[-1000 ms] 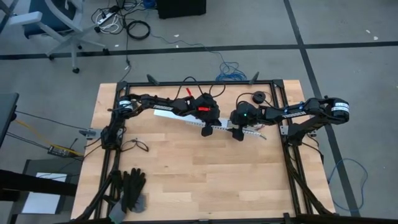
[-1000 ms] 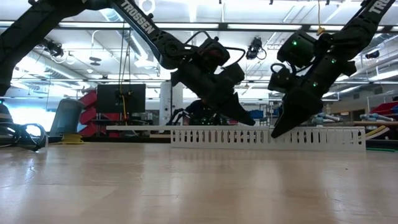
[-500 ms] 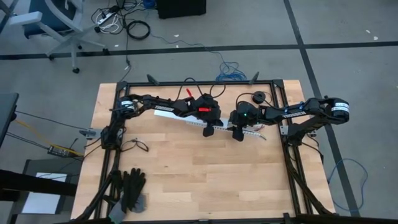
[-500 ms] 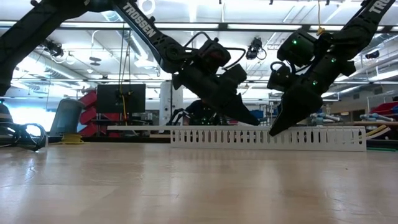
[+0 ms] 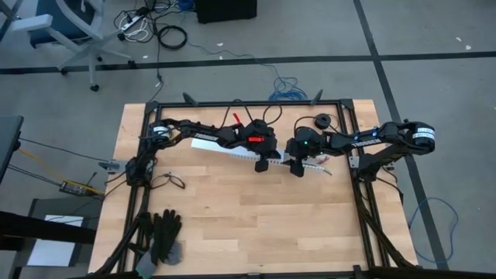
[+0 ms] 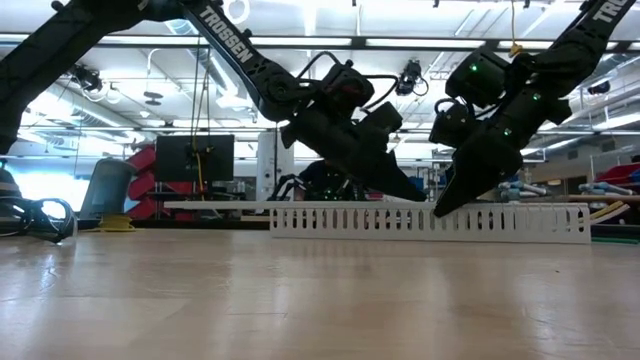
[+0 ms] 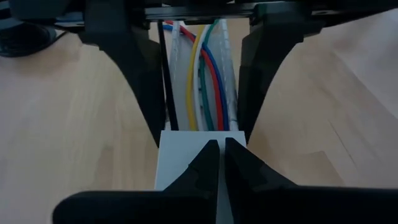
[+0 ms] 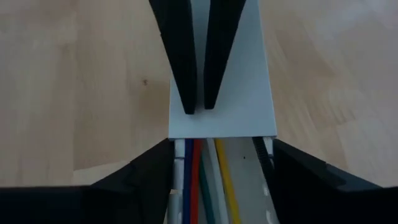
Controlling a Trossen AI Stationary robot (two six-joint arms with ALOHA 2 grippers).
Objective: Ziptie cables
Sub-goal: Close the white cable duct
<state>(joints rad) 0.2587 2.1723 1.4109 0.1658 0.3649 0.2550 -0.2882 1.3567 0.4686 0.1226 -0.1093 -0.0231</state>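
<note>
Cables (image 7: 202,87) lie inside the white slotted channel (image 5: 256,157) at the tabletop's (image 5: 232,225) far middle in the high view. In the left wrist view the left end effector (image 7: 222,155) is pinched closed over the channel's white cover (image 7: 180,155). In the right wrist view the right end effector (image 8: 221,155) straddles the channel, fingers spread wide.

You see the cables (image 7: 202,93) in yellow, green, blue, red and white, with one black strand beside them. The slotted channel (image 6: 430,222) is white, its cover (image 8: 233,93) plain white. The table (image 5: 256,225) is pale wood with darker plank seams.
</note>
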